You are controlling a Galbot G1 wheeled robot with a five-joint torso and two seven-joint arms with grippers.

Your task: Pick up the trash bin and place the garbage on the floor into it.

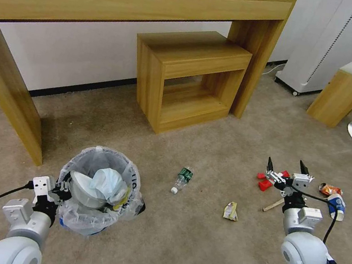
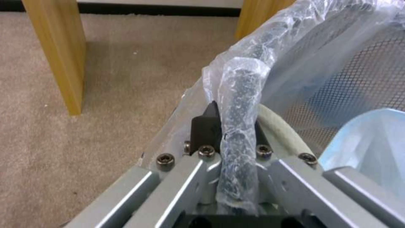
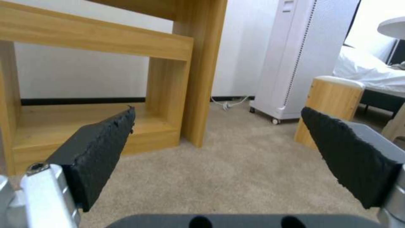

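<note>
We log the trash bin [image 1: 98,191] on the beige carpet floor [image 1: 192,252], near the left leg of the long wooden table [image 1: 130,2]. It is a dark mesh bin lined with a crinkly translucent bag, and inside it we see a white slipper [image 1: 85,191] with a blue face mask [image 1: 106,183] lying on top.

Left gripper [image 1: 62,188]: clamped on the bin's left rim. In the left wrist view the bag-wrapped rim [image 2: 240,133] runs between its dark fingers [image 2: 205,129], pressed from both sides.

Right gripper [image 1: 287,166]: spread wide and holding nothing, hovering above the litter on the right side of the floor. In the right wrist view its two black pads [image 3: 101,152] stand far apart with bare carpet between them.

Items we count loose on the floor:
- a clear bottle with a green label [image 1: 182,179], lying on its side, right of the bin and apart from it;
- a crumpled wrapper [image 1: 230,211], farther right;
- red packet pieces [image 1: 265,183], just under the right gripper;
- a wooden stick [image 1: 272,205] beside the right wrist;
- an orange-red wrapper [image 1: 329,190] and a blue-white cup [image 1: 336,205], touching each other, right of the gripper.

Behind, a small wooden side table [image 1: 189,78] stands under the long table.
</note>
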